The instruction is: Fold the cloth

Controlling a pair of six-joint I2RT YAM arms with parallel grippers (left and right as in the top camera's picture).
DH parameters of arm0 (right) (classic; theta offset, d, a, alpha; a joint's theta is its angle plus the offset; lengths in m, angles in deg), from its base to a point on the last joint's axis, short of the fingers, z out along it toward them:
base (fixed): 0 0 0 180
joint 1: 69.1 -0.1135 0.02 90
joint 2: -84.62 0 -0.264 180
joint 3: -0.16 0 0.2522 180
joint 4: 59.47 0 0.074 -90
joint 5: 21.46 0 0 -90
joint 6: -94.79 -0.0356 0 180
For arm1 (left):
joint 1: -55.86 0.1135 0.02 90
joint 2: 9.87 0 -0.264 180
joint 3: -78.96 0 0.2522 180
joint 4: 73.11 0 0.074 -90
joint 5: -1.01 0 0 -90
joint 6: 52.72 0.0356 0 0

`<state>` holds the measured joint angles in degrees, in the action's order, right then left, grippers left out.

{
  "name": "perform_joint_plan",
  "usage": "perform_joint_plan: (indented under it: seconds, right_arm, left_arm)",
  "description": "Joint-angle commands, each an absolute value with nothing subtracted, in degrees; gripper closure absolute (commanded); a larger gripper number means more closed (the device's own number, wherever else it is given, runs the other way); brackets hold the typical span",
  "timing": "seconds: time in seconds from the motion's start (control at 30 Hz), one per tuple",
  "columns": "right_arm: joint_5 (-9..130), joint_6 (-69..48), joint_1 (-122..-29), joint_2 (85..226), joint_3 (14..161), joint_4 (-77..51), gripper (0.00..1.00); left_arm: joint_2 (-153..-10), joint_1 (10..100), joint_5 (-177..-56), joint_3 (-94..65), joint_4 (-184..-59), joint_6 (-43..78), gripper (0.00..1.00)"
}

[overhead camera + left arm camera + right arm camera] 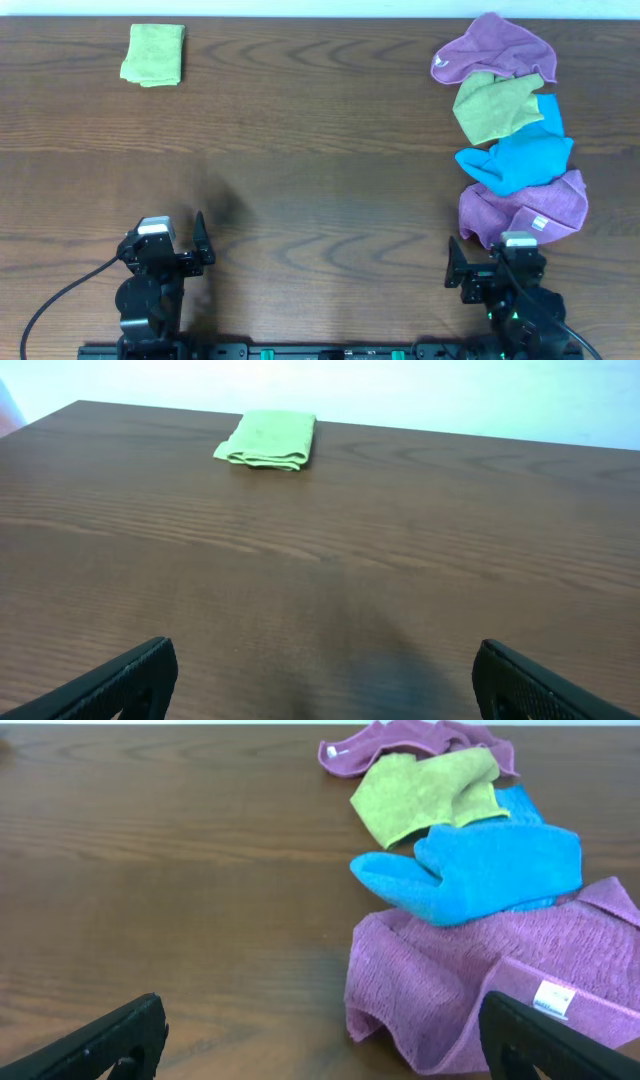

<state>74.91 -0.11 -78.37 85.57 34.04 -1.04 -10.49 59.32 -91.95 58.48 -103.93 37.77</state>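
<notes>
We judge the folding itself to be done. The cloth [153, 55] lies at the far left of the wooden table [320, 180] as a compact rectangle. In the left wrist view its near edge shows stacked layers, which suggests more than one fold. Nothing touches it, and it sits well apart from both arms.

The left gripper [325, 660] hangs well above bare wood at the near left with its fingers spread wide and nothing between them. The right gripper [322, 1020] is at the near right, likewise spread and empty, just beside the near end of the pile of other cloths.

If anything remains, we think it is only a check that the fold holds and that the edges line up. A touch-up would call for a long reach by the left arm to the far left corner, and a light pinch on the top layer alone.

We count one lime-green cloth, one olive-green cloth [495, 108], one blue cloth [520, 155] and two purple ones, the far purple cloth [495, 50] and the near purple cloth [525, 205]. That makes five cloths and two grippers.
</notes>
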Motion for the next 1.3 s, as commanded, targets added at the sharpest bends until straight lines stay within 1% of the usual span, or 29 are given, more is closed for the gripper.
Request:
perform_joint_plan:
  seconds: [0.0, 0.27, 0.6, 1.27]
  right_arm:
    - [74.4, 0.6, -78.2, 84.9, 33.6, 0.5, 0.01]
    - [74.0, 0.6, -78.2, 84.9, 33.6, 8.4, 0.01]
    - [72.6, 0.6, -78.2, 84.9, 33.6, 14.7, 0.01]
    - [72.6, 0.6, -78.2, 84.9, 33.6, 14.7, 0.01]
  left_arm:
    - [-10.1, 59.0, -91.2, 59.9, -104.1, 38.6, 0.05]
    - [-10.1, 59.0, -91.2, 59.9, -104.1, 38.6, 0.05]
    - [-10.1, 59.0, -91.2, 59.9, -104.1, 38.6, 0.05]
    - [-10.1, 59.0, -91.2, 59.9, -104.1, 38.6, 0.05]
